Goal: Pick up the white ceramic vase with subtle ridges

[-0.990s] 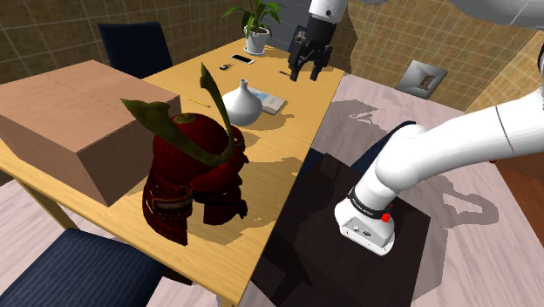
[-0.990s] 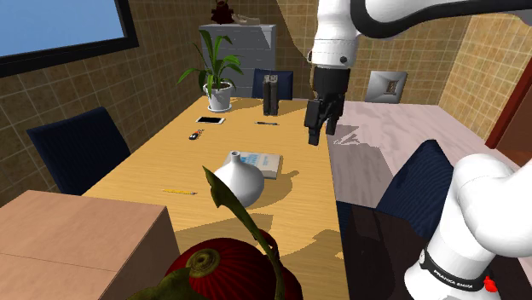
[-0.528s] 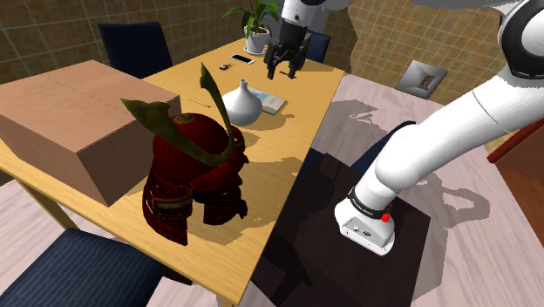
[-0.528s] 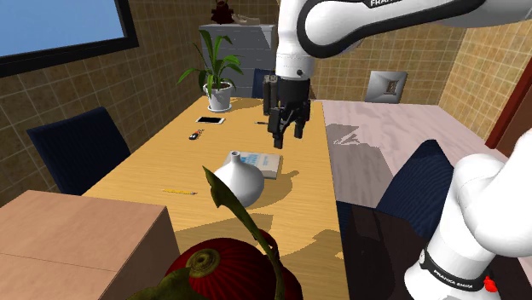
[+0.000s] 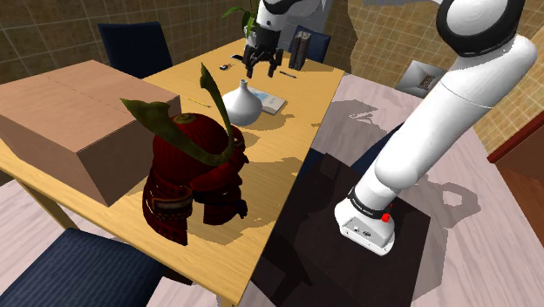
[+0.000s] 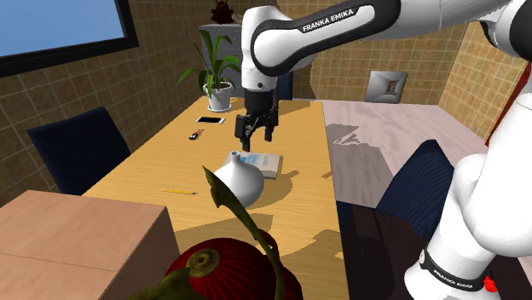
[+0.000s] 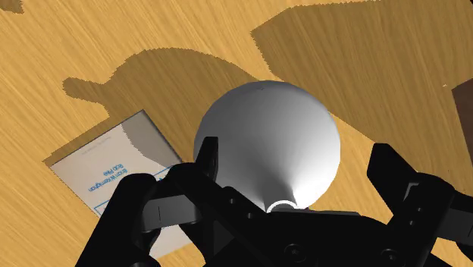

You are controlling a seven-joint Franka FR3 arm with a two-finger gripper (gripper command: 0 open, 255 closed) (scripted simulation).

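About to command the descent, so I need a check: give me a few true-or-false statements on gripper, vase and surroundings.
1. The gripper is open. True.
2. The white vase is off the table. False: it stands upright on it.
3. A booklet lies beside the vase. True.
4. The red helmet stands between vase and potted plant. False: the vase is between them.

I see a wooden table [image 6: 162, 166] with dark blue chairs [image 6: 77, 153] along its sides. Brown tiled walls [image 6: 51, 94] close the room, one with a window [image 6: 51, 21] showing plain blue. A grey cabinet [image 6: 232, 36] stands beyond the table's far end; the floor [image 6: 401, 128] is pale.
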